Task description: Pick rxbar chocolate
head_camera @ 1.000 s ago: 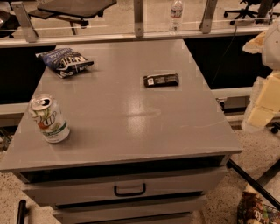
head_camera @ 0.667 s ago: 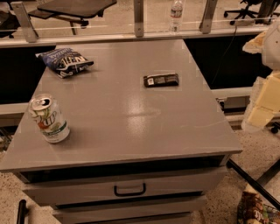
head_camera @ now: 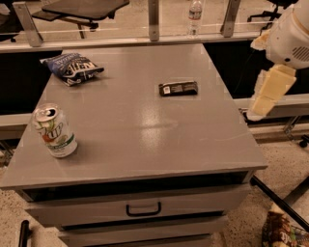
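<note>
The rxbar chocolate (head_camera: 178,88) is a small flat black bar with a white label patch. It lies flat on the grey table top (head_camera: 145,130), right of centre and toward the back. My gripper (head_camera: 265,96) hangs off the table's right edge, in the air to the right of the bar and apart from it. It holds nothing that I can see. The white arm rises above it at the upper right corner.
A dark blue chip bag (head_camera: 71,68) lies at the back left. A green-and-white soda can (head_camera: 55,131) stands near the front left. A drawer handle (head_camera: 143,210) shows below the front edge. A water bottle (head_camera: 194,14) stands behind the rail.
My gripper and arm have moved left, closer to the table's right edge. The bar, the can and the bag have not moved.
</note>
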`<state>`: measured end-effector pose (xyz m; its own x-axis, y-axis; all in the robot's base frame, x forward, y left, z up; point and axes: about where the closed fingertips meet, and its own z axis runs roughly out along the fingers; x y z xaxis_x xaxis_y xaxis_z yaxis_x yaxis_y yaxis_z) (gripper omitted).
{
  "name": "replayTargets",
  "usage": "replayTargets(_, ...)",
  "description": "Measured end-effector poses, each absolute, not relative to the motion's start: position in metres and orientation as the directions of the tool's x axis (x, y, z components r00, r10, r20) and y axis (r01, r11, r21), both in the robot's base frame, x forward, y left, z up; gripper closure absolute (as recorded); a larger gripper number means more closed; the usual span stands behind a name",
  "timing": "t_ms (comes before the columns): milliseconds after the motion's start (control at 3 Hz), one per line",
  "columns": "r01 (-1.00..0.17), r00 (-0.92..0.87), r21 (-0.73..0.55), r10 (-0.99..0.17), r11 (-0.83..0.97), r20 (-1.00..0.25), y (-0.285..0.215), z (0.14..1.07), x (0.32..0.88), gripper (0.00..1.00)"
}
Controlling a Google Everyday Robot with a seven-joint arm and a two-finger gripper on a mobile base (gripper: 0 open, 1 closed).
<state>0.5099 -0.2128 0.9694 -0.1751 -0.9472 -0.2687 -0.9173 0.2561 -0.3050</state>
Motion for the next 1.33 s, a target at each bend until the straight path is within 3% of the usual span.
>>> replayTargets(333,-0.920,-0.132,-0.312,-0.938,0.236,-0.320,-0.210,0.953,0.583,0.00)
replayTargets(1000,-0.958,-0.051,-0.234,-0.903,0.165,-0.426,-0.152,0.868,0.729,0.00)
replayTargets(1333,-0.958,-0.051,-0.234,-0.903,0.165,-0.426,-0.152,0.868,0.729,0.00)
